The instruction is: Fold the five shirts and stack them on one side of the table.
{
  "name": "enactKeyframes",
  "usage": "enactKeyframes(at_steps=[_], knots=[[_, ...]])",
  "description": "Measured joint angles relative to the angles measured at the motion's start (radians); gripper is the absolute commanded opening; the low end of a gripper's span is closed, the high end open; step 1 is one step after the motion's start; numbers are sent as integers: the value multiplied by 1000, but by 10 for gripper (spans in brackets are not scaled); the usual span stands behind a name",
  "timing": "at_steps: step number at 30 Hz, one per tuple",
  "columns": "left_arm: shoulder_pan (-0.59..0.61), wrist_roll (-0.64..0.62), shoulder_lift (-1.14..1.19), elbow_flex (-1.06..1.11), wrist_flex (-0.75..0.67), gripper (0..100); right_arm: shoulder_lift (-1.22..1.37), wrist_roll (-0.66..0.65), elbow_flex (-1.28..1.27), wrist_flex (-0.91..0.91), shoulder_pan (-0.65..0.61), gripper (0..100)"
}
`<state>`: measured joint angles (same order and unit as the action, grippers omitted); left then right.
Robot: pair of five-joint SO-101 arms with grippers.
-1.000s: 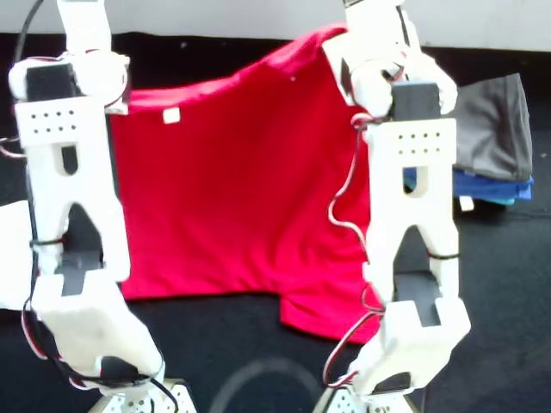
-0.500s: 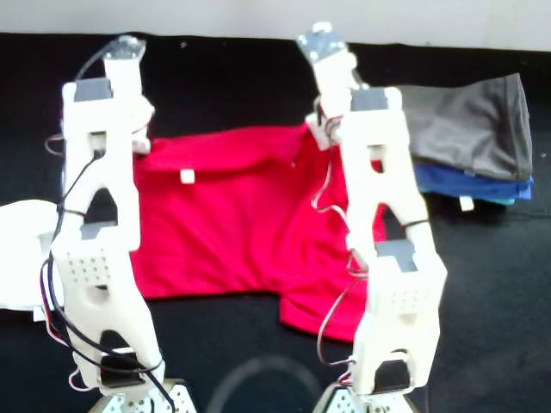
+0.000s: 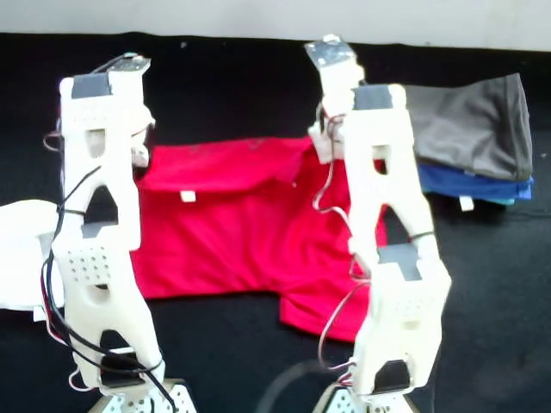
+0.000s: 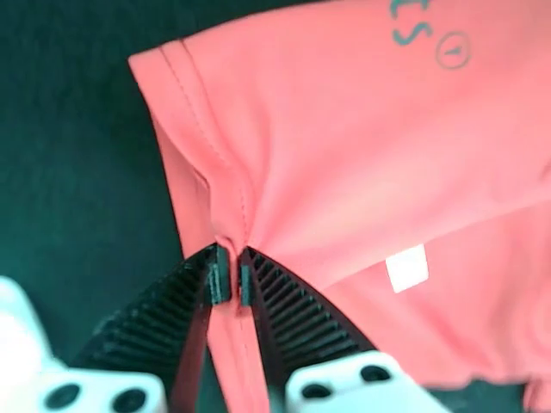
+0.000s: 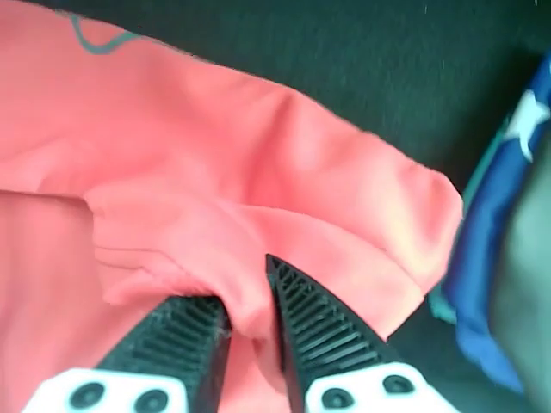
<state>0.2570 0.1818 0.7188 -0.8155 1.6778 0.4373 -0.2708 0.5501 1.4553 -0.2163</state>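
— What is lying on the black desk (image 3: 215, 86)?
— A red shirt (image 3: 232, 224) is lying across the middle. At two o'clock a folded blue shirt (image 3: 465, 182) is resting under a grey shirt (image 3: 469, 129). At nine o'clock, a white cloth (image 3: 21, 249) is lying at the edge.

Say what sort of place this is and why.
Likely a robot lab bench: left gripper and right gripper pinch a red shirt on a black table, beside stacked folded shirts.
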Motion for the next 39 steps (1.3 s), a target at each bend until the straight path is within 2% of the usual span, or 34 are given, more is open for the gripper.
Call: enactKeyframes(at_steps=[7, 12, 17, 25, 29, 33, 39], knots=[[25, 29, -91, 54, 74, 9, -103, 20, 0, 158, 0, 6], [63, 52, -219, 249, 75, 9, -153, 31, 0, 276, 0, 6], [63, 64, -364, 436, 41, 9, -273, 54, -127, 287, -18, 6], [63, 95, -589, 804, -124, 9, -623, 57, -743, -11, -46, 6], [63, 121, -652, 954, -195, 9, -806, 57, -1033, -94, -34, 6], [63, 121, -658, 1053, -219, 9, -899, 34, -1162, -120, 8, 6], [63, 121, -658, 1088, -213, 9, -934, -6, -1175, -83, 48, 6]])
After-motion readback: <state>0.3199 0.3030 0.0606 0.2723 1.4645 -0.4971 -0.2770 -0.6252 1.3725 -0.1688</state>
